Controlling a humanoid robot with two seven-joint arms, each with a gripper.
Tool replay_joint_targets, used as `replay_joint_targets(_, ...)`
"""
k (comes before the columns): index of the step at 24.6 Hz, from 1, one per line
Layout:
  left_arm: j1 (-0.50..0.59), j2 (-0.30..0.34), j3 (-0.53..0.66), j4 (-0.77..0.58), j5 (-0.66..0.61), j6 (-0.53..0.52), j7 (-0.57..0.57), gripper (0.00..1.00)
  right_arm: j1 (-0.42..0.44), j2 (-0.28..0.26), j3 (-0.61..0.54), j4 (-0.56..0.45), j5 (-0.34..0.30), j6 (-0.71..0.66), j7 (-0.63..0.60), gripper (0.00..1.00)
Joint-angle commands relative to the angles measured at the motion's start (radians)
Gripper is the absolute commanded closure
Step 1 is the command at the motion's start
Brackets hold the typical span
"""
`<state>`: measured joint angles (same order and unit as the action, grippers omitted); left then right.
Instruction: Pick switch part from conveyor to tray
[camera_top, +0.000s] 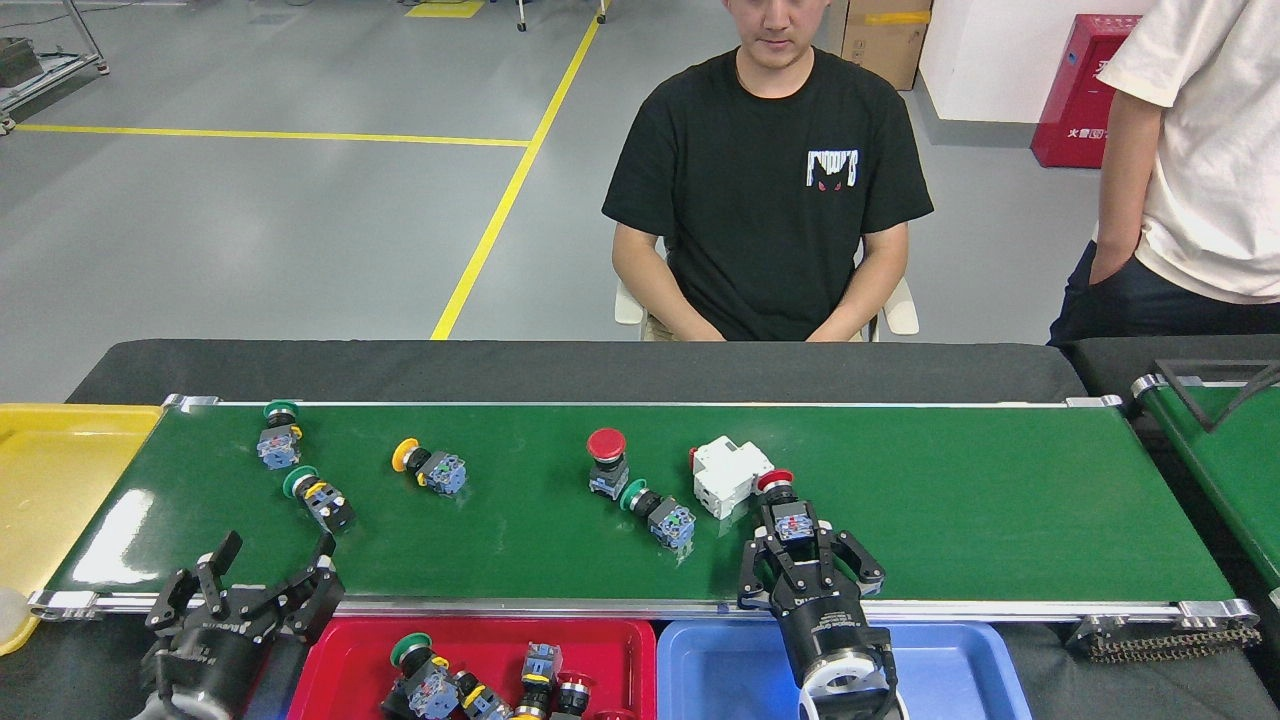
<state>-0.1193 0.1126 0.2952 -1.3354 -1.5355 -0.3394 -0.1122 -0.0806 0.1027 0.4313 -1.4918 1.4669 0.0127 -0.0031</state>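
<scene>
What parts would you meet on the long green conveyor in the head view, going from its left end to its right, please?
Green-capped switch by the far rail → second green-capped switch → yellow-capped switch → upright red mushroom button → green-capped switch lying down → white breaker block → red-capped switch, at the right gripper fingers.

Bright, sharp; glare on conveyor (110, 535) left.

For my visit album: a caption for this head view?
Right gripper closed at a red-capped switch on the conveyor, above the blue tray.
</scene>
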Motion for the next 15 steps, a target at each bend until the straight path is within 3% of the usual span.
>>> replay_joint_targets(1, -0.042, 0.013, 0.001, 0.041, -0.048, 0.028, 0.0, 0.0, -0.011, 0.002, 0.084, -0.041, 0.003, -0.114, -0.003, 0.66)
replay_joint_targets(2, -0.059, 0.013, 0.001, 0.065, -0.069, 0.039, 0.002, 0.0, -0.018, 0.014, 0.141, -0.036, 0.009, -0.116, -0.002, 0.15)
replay_joint_targets(3, -0.079, 0.013, 0.001, 0.088, -0.084, 0.049, 0.002, 0.0, -0.027, 0.031, 0.201, -0.028, 0.013, -0.12, -0.002, 0.0)
replay_joint_targets(6, -0.123, 0.015, 0.001, 0.14, -0.094, 0.059, 0.003, 0.0, -0.047, 0.04, 0.287, -0.001, 0.015, -0.122, 0.0, 0.0)
replay_joint_targets(11, -0.212, 0.036, -0.019, 0.262, -0.098, 0.117, 0.012, 0.03, -0.048, 0.037, 0.276, -0.012, 0.007, -0.111, 0.0, 0.0)
replay_joint_targets(12, -0.224, 0.048, -0.033, 0.285, -0.098, 0.122, 0.028, 0.14, -0.042, 0.035, 0.253, -0.03, 0.006, -0.094, -0.002, 0.0)
replay_joint_targets(13, -0.229, 0.061, -0.042, 0.301, -0.098, 0.12, 0.043, 0.31, -0.036, 0.029, 0.208, -0.059, 0.006, -0.065, -0.003, 0.0)
replay_joint_targets(14, -0.229, 0.073, -0.05, 0.318, -0.095, 0.115, 0.059, 0.56, -0.022, 0.017, 0.144, -0.085, 0.006, -0.017, -0.003, 0.0)
replay_joint_targets(15, -0.229, 0.079, -0.051, 0.335, -0.092, 0.112, 0.066, 0.72, -0.005, 0.002, 0.084, -0.107, 0.006, 0.029, -0.009, 0.0)
